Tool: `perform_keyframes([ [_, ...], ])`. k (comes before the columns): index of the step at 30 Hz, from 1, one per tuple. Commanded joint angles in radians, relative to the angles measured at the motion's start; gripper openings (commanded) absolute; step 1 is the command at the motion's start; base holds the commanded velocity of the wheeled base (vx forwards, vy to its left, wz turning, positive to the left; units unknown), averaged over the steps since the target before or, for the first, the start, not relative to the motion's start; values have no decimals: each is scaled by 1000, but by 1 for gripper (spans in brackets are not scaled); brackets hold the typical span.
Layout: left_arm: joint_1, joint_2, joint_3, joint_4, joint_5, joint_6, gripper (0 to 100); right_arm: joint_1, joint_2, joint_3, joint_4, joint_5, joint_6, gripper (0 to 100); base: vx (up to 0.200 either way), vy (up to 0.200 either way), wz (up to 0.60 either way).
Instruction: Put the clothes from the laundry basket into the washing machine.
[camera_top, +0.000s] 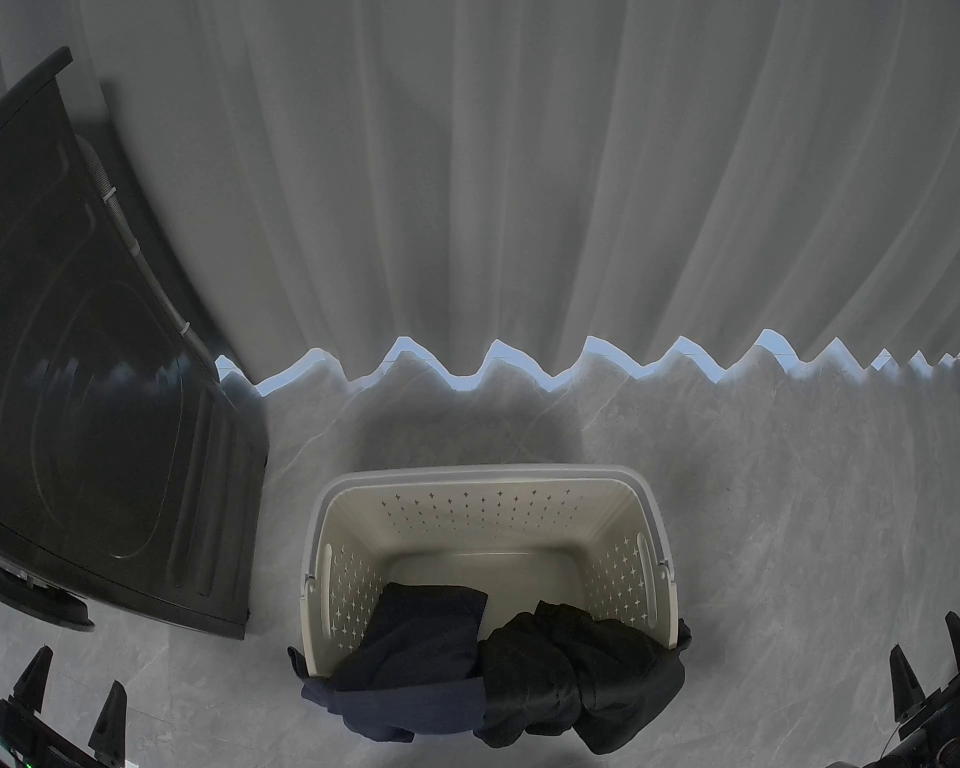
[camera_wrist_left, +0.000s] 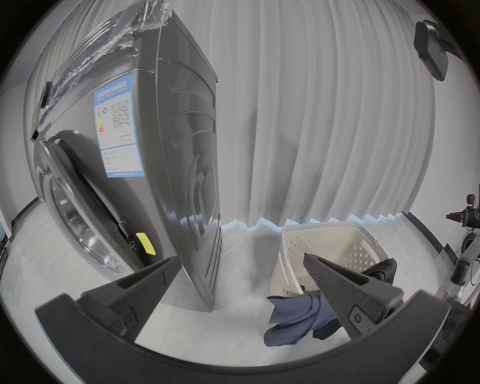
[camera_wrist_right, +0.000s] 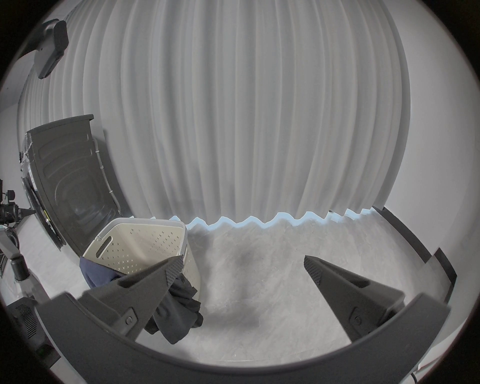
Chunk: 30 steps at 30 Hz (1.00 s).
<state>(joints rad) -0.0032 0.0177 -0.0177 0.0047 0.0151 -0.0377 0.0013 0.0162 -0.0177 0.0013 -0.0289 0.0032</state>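
Observation:
A cream laundry basket (camera_top: 490, 480) stands on the grey floor in front of me. A dark blue garment (camera_top: 415, 660) and a black garment (camera_top: 590, 670) lie in it and spill over its near rim. To the basket's left stands the dark washing machine (camera_top: 100, 440); its round door (camera_wrist_left: 80, 225) faces away from the basket. My left gripper (camera_top: 72, 695) is open at the lower left, near the machine, holding nothing. My right gripper (camera_top: 930, 660) is open at the lower right, well clear of the basket. The basket (camera_wrist_right: 135, 240) and the hanging black garment (camera_wrist_right: 177, 307) lie off to the right gripper's (camera_wrist_right: 240, 267) side.
A white pleated curtain (camera_top: 560, 180) hangs behind the basket down to the floor. Bare grey floor (camera_top: 820, 500) spreads to the right of the basket and between the basket and the machine.

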Motion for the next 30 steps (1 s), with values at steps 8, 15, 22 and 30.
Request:
perform_keyframes([
  [8,0,-16,16,0,-1,-1,100,0,-16,16,0,0,0,100,150,0,0],
  [15,0,-16,16,0,0,-1,100,0,-16,16,0,0,0,100,143,0,0],
  [22,0,-16,16,0,0,-1,100,0,-16,16,0,0,0,100,29,0,0],
  [30,-1,-16,16,0,0,-1,100,0,-16,16,0,0,0,100,0,0,0],
])
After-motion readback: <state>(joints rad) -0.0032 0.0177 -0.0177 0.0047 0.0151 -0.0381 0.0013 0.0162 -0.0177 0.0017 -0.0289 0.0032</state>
